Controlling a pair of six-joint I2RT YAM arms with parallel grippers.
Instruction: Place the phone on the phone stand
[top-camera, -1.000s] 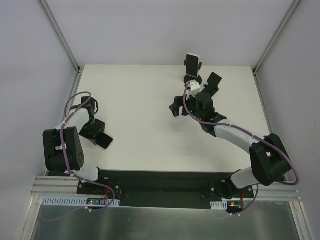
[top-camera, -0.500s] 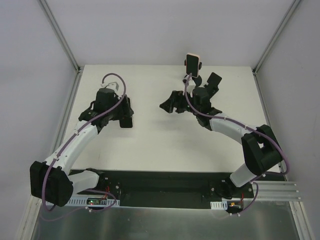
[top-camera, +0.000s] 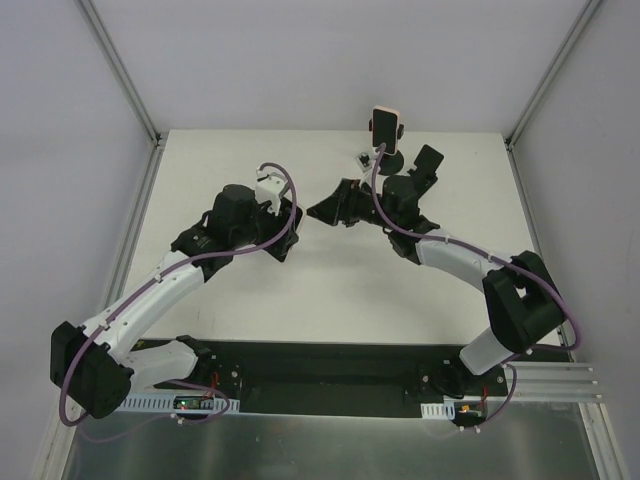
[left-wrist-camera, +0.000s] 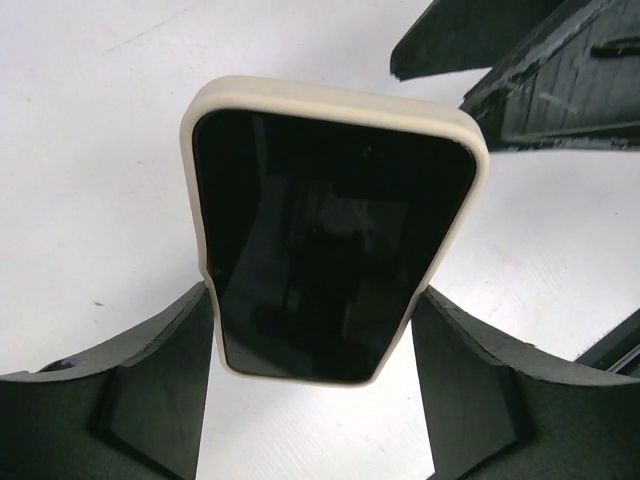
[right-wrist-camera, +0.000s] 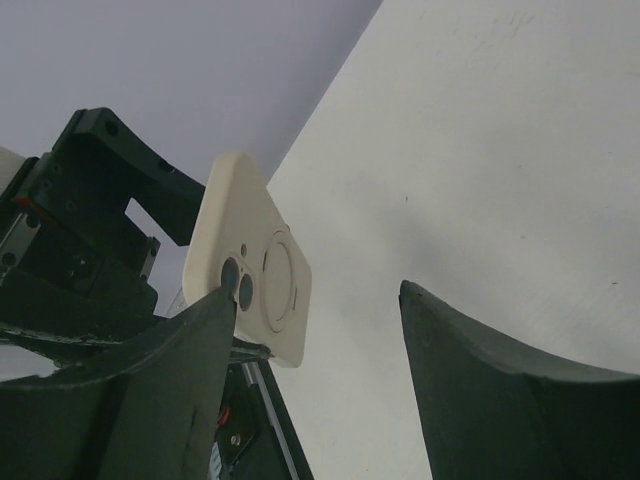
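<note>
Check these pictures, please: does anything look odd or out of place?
One thing: the stand at the far side already seems to carry a phone, while the left gripper holds a second phone in a cream case. Nothing looks spilled or damaged.

Left end effector (top-camera: 285, 242) facing right end effector (top-camera: 322, 210), white table (top-camera: 250, 160)

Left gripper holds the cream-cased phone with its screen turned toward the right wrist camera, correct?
Not the screen: the right wrist view shows the back of the cream-cased phone, camera lenses visible. The left gripper does hold it.
</note>
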